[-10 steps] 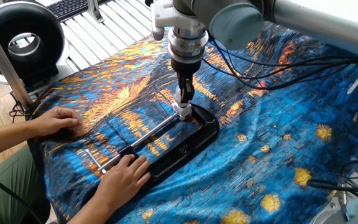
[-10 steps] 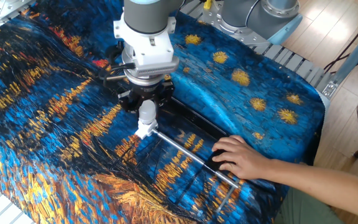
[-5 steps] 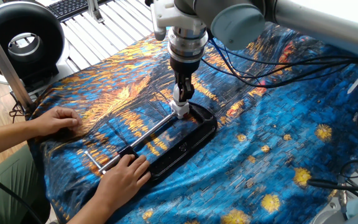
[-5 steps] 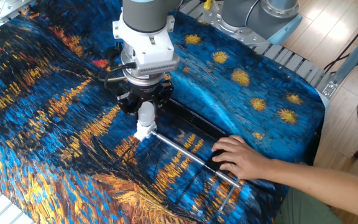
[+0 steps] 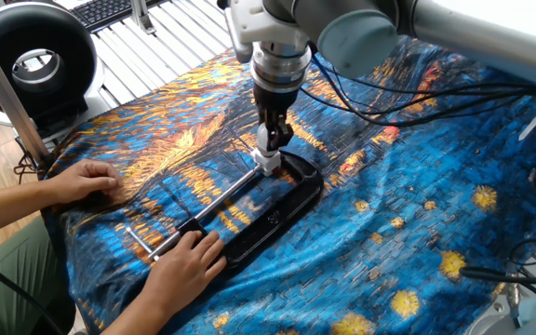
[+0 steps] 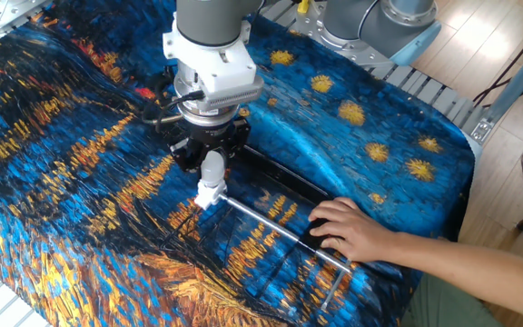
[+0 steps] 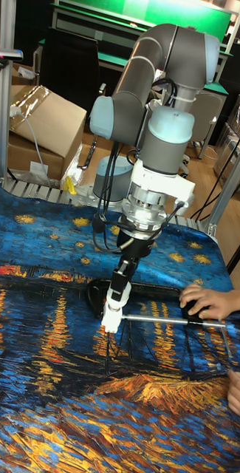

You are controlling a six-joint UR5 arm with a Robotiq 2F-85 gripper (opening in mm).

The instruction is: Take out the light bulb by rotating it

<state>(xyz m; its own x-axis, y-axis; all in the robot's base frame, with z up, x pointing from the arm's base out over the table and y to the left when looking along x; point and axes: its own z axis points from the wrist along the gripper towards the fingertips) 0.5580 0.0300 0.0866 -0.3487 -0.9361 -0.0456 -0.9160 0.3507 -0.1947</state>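
The white light bulb (image 5: pixel 267 146) (image 6: pixel 212 167) (image 7: pixel 119 291) stands over a short white socket (image 5: pixel 268 167) (image 6: pixel 205 193) (image 7: pixel 110 321), its neck meeting the socket top. I cannot tell whether the two are still threaded together. My gripper (image 5: pixel 271 138) (image 6: pixel 211 161) (image 7: pixel 123 282) comes down from above and is shut on the light bulb's globe, whose upper part is hidden between the dark fingers. The socket sits at the end of a metal rod (image 5: pixel 220 200) (image 6: pixel 275 225) beside a black base (image 5: pixel 287 209).
A person's hand (image 5: pixel 190 259) (image 6: pixel 352 229) (image 7: pixel 208 300) presses on the black base's near end. Their other hand (image 5: pixel 87 177) rests flat on the blue and orange cloth (image 5: pixel 417 205). A black ring light (image 5: pixel 35 60) stands at the back left, and cables (image 5: pixel 408 102) trail behind the arm.
The gripper, with the light bulb in it, has drifted slightly left and its wrist has turned a little. The socket and base shifted with it. Both hands stay put.
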